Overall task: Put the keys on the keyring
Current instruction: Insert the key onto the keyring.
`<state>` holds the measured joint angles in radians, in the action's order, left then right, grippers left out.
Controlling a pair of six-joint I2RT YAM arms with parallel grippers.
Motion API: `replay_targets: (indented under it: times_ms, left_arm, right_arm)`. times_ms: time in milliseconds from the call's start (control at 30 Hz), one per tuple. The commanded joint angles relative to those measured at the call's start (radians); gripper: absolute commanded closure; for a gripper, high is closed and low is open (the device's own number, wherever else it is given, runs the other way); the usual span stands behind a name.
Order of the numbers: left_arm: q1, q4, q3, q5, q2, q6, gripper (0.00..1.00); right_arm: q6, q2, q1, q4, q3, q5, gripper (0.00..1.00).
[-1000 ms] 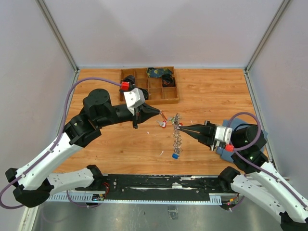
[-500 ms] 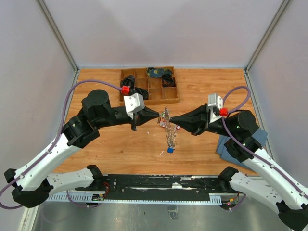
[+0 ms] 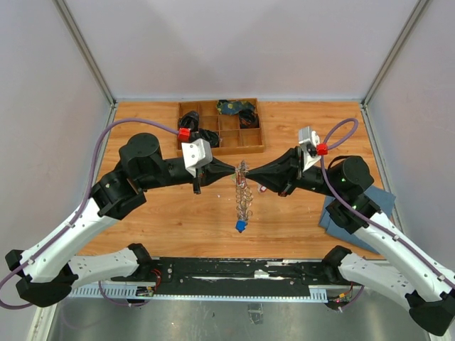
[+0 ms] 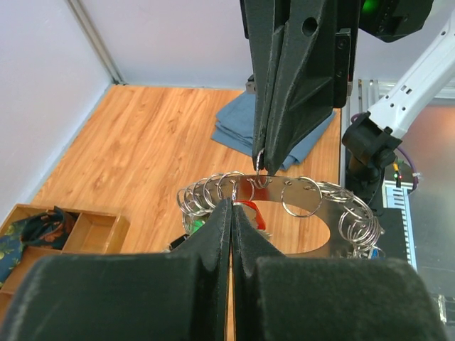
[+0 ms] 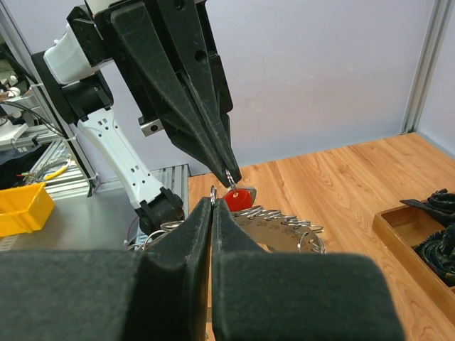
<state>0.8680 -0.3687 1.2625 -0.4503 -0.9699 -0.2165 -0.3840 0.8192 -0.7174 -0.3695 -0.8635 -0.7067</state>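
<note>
Top external shows the keyring (image 3: 243,190) dangling above the desk (image 3: 306,128) between left claw (image 3: 232,170) and right claw (image 3: 253,175), both clenched on its thin wire, apparently. Light, floppy, slippery metal: pinch the wire itself.

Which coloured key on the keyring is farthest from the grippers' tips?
The blue-headed key, at the keyring's lower end in the top view; the red-headed key sits where left gripper and right gripper meet.
</note>
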Motion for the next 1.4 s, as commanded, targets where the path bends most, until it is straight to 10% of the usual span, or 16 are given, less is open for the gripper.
replay_targets:
  times_ms: [0, 1367]
  left_arm:
    - [0.015, 0.019, 0.03, -0.009, 0.001, -0.001, 1.0]
    - [0.048, 0.019, 0.025, 0.016, -0.031, -0.003, 0.99]
  right_arm:
    - [-0.031, -0.002, -0.017, -0.046, -0.059, 0.03, 1.0]
    - [-0.029, 0.0, -0.031, 0.009, -0.048, 0.185, 1.0]
